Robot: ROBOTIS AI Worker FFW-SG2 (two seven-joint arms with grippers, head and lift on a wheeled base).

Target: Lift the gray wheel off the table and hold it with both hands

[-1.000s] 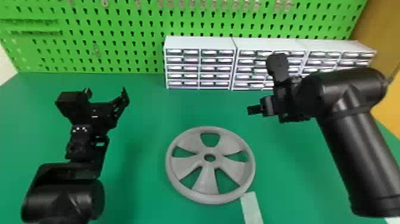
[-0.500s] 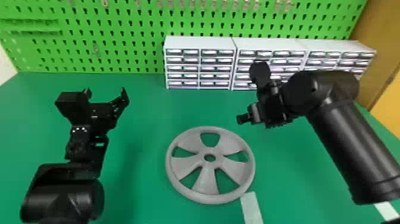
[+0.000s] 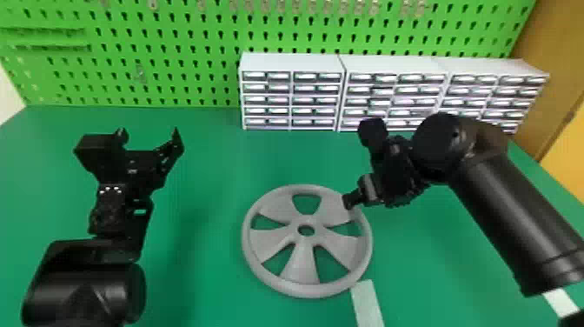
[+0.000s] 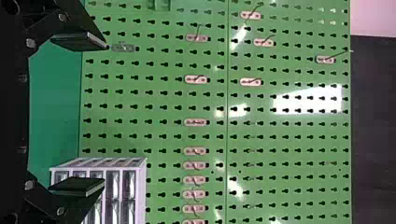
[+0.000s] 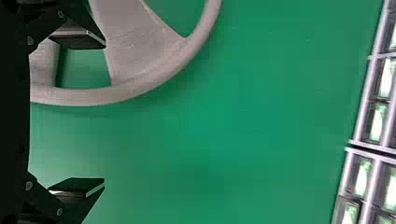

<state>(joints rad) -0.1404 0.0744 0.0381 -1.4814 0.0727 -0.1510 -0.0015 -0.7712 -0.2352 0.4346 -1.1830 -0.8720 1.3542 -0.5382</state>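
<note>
Head view: R gripper (image 5: 104, 113) swung in by gray wheel (image 3: 300, 265), wide open, empty, so R-side grasp prob. next. L gripper (image 3: 148, 131) parked, also wide & empty.

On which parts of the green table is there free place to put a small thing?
Bare table lies between the left pincer and the gray wheel, and between the wheel and the drawer units. It is crowded at the wheel's right side, with the right pincer over the rim and a pale strip nearby.
</note>
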